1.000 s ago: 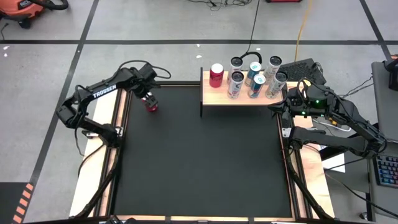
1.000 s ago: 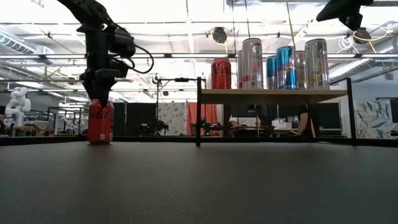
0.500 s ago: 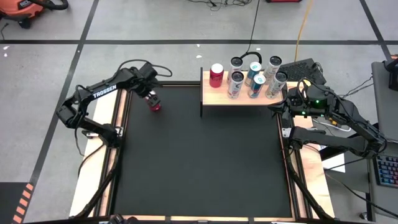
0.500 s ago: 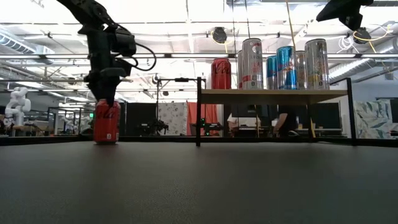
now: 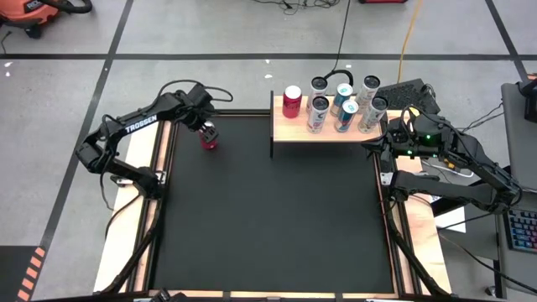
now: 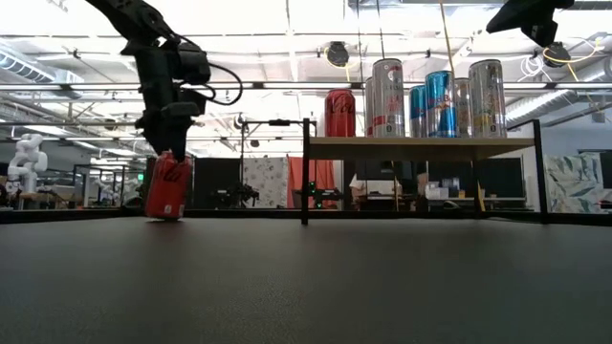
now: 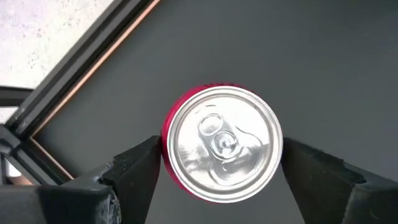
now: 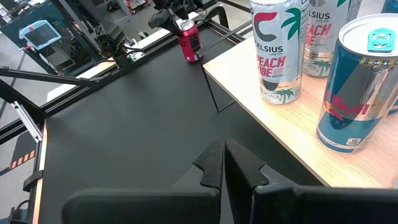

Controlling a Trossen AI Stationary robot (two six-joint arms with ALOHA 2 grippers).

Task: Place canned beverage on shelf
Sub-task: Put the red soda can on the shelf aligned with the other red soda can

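Spanning black table (image 5: 268, 218), pale-wood shelf (image 5: 289, 128) at far edge, grey tiled floor (image 5: 67, 84)

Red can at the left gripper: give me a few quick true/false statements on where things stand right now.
1. The left gripper is closed on the red can. True.
2. The red can stands upright. False: it is tilted in the low view.
3. The red can is already on the shelf. False: it is over the black table, left of the shelf.
4. The right gripper is shut and holds nothing. True.
5. The shelf carries no cans. False: several cans stand on it.
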